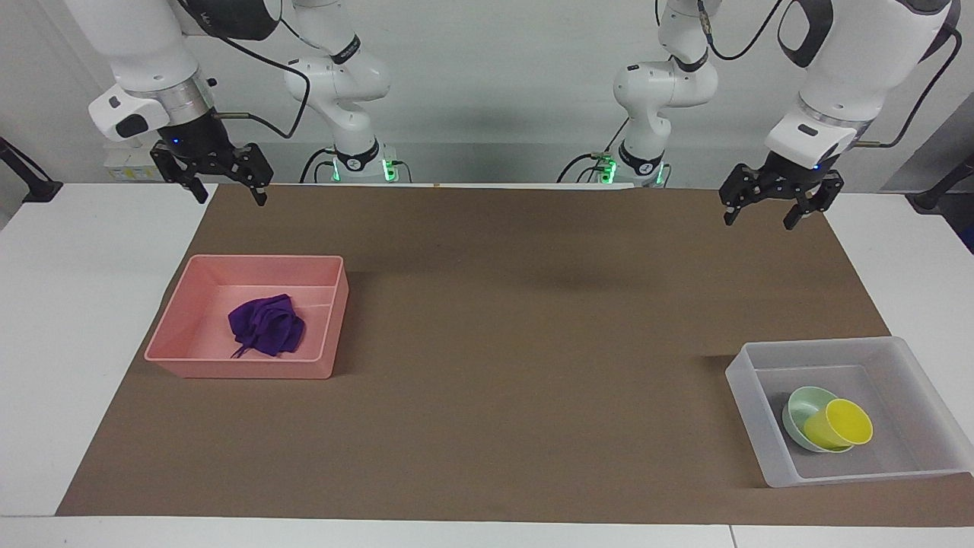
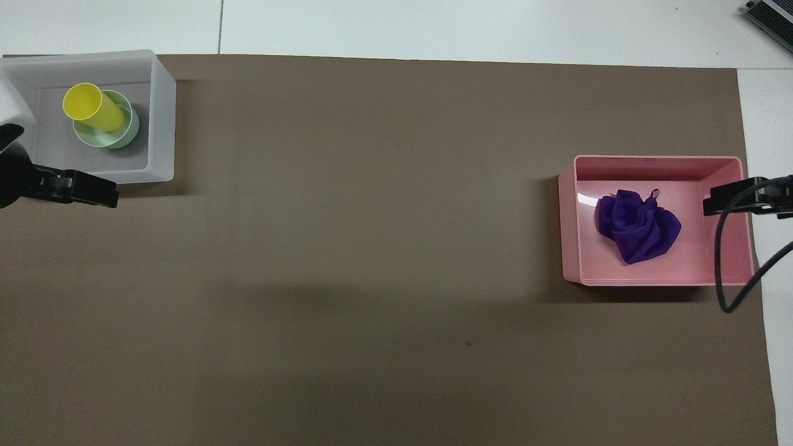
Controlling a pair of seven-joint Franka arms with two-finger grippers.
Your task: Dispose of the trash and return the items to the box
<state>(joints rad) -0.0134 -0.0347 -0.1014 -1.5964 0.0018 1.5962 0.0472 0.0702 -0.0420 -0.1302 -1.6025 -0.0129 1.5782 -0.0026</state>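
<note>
Evidently done: purple rag [image 1: 266,326] binned in pink tray [image 1: 179,320], frame left.
Returned: yellow cup [image 1: 837,425] lying in mint bowl [image 1: 803,405], clear box [image 1: 749,380], lower right.
Left gripper [image 1: 772,215], right gripper [image 1: 222,192]: raised, fingers apart, nothing held.
Remaining: nothing apparent.

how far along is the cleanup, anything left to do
It looks finished. The purple rag lies in the pink tray. The yellow cup rests tipped in the green bowl, both inside the clear box. Nothing is in hand: the left gripper and the right gripper are open and empty, raised over opposite ends of the mat. Nothing loose remains on the mat.
</note>
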